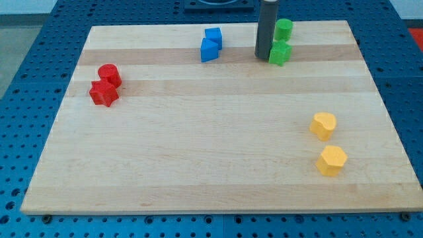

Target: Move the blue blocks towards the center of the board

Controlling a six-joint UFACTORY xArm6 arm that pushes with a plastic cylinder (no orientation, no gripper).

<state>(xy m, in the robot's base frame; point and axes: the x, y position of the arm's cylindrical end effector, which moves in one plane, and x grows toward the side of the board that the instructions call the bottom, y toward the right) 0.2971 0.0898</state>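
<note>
Two blue blocks touch each other near the view's top, left of centre: a blue cube (213, 36) behind and a blue angular block (209, 51) in front. My tip (264, 56) is the lower end of a dark rod standing on the board, to the right of the blue blocks and apart from them. It sits right beside the left side of the lower green block (280, 53).
A green cylinder (283, 28) stands just above the lower green block. A red cylinder (110, 75) and a red star-like block (104, 93) sit together at the left. A yellow heart-shaped block and a yellow hexagonal block (324, 125) (332, 160) lie at the right. The wooden board (198, 152) rests on a blue surface.
</note>
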